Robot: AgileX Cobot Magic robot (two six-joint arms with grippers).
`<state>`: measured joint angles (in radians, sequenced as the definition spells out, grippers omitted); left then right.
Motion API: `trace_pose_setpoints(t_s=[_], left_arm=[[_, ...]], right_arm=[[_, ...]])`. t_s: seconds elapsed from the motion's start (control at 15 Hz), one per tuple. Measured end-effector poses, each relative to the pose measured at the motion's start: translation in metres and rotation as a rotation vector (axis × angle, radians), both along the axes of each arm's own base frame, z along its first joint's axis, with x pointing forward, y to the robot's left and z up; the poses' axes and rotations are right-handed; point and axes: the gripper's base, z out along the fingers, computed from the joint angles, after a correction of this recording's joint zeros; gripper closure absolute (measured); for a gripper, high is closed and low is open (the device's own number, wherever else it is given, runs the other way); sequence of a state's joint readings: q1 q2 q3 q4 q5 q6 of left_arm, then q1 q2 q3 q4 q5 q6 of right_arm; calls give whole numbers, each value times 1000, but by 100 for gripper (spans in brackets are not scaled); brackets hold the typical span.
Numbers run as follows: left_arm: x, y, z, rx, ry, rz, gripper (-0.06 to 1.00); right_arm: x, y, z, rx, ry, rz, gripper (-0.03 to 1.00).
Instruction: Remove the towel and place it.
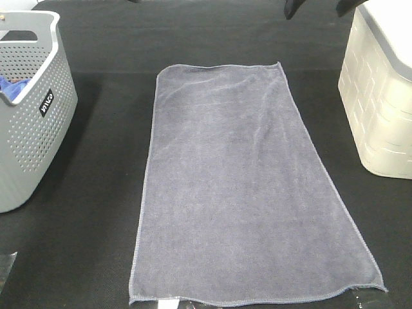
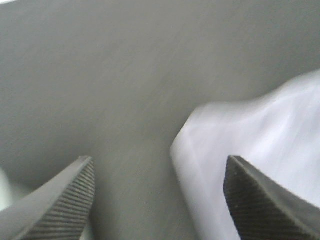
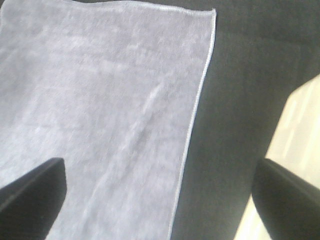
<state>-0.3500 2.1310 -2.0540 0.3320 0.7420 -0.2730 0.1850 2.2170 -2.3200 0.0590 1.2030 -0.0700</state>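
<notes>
Towel [image 1: 248,187] – greyish-lavender cloth with stitched hems, spread flat and nearly smooth on the black table [image 1: 96,206], lengthwise from the far middle to the near edge; a faint crease runs along its right half. It lies between the two containers, touching neither.

Grey basket [image 1: 32,116] – perforated, with a dark label on its side, at the left edge of the table, well apart from the towel. A blue cloth [image 1: 9,85] shows inside it.

White bin [image 1: 380,103] – ribbed, pale, at the right edge of the table, near the towel's far right corner but apart from it.

Left gripper [image 2: 159,200] – seen only in the left wrist view; ridged fingers [image 2: 65,200] spread wide, nothing between them, hanging over bare table with a towel edge [image 2: 260,145] lying under one finger.

Right gripper [image 3: 160,195] – fingers spread wide and empty, above the towel's right hem [image 3: 192,125], with dark table and a strip of the white bin [image 3: 295,130] beside it. In the high view two dark finger tips [image 1: 322,6] show at the top edge
</notes>
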Motion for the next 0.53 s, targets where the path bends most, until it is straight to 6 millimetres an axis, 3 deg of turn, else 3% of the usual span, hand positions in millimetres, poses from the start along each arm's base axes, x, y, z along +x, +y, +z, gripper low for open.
trace_pose_setpoints(t_s=[0.27,0.47,0.53], left_arm=[[-52,26,53,93,179,81,25],[-77,38,82,131,196,93,25],[-92,42,101,118,162,81,25]], right_arm=[[-27,-5,25,10,4,-18,3],[-71,-13,45,6,32,-19,3],[-99,-18,46,0,74,-19,3]])
